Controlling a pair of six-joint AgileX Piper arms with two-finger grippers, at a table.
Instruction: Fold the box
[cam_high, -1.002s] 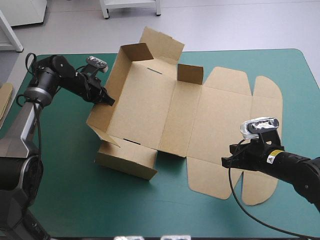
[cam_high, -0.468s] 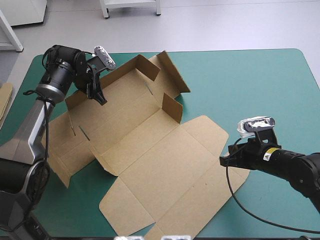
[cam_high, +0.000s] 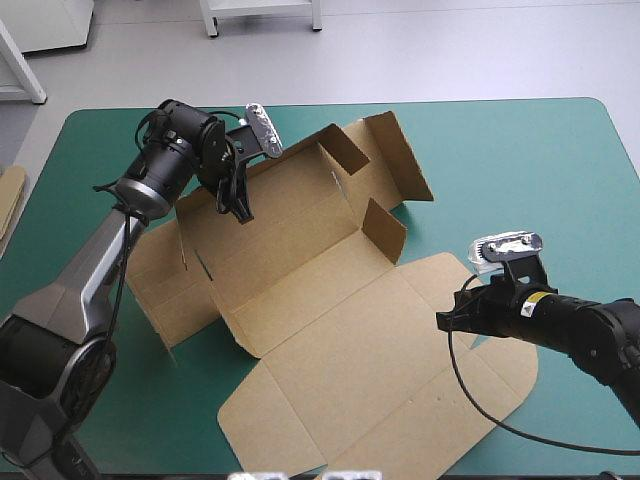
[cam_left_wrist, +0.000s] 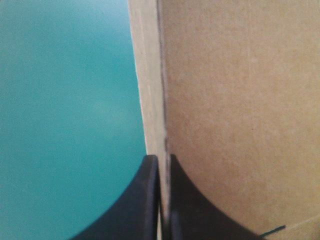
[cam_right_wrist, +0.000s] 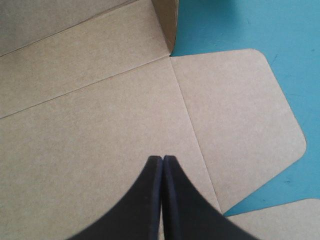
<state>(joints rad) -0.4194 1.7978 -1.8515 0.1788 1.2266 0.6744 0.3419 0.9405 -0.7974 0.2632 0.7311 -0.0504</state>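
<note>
The brown box (cam_high: 330, 300) lies mostly flat and turned at an angle across the teal-green cover (cam_high: 520, 150). Short flaps stand up along its far side (cam_high: 385, 225). My left gripper (cam_high: 241, 211) is at the far left wall and shut on the box. In the left wrist view the board's edge (cam_left_wrist: 150, 90) runs up between the black fingers (cam_left_wrist: 162, 161). My right gripper (cam_high: 446, 322) is shut and empty, its tips over the flat lid panel (cam_right_wrist: 90, 130) near a rounded flap (cam_right_wrist: 240, 115). Whether the tips touch the board does not show.
An edge of more brown board (cam_high: 10, 200) shows at the table's left edge. Bare teal-green cover lies at the far right and along the near left (cam_high: 150, 400). The box's near corner reaches the table's front edge (cam_high: 300, 465).
My left gripper has moved right along the far side, pulling the box wall with it. The box has swung round and its raised walls still stand up. The right gripper has barely moved.
</note>
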